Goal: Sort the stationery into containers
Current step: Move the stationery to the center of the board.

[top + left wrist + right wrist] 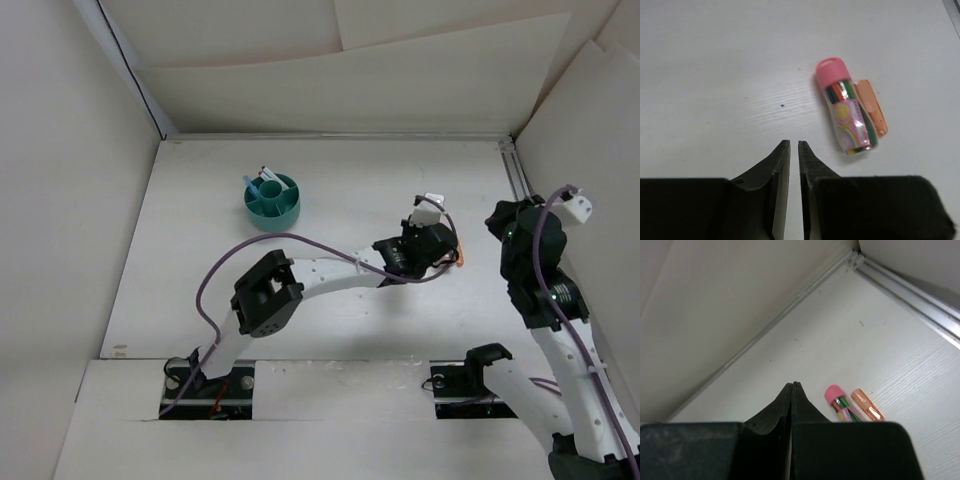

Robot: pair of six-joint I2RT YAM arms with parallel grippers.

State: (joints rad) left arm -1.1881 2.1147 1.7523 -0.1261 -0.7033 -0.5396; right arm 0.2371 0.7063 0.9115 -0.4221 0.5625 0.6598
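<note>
A pink-capped clear tube with a rainbow label [847,112] lies on the white table, and a short orange stick [872,107] lies against its right side. Both also show in the right wrist view, the tube [839,402] and the stick [867,405]. My left gripper [794,144] is just short of them, to their left, with its jaws closed to a thin slit and nothing between them; in the top view it [440,252] is beside the orange stick [460,262]. My right gripper [793,385] is shut and empty, raised above the table. The teal organiser bowl [272,200] holds a few pens.
The white walls enclose the table on three sides. A metal rail [515,175] runs along the right edge near the right arm [530,260]. The left arm [330,275] stretches across the middle of the table.
</note>
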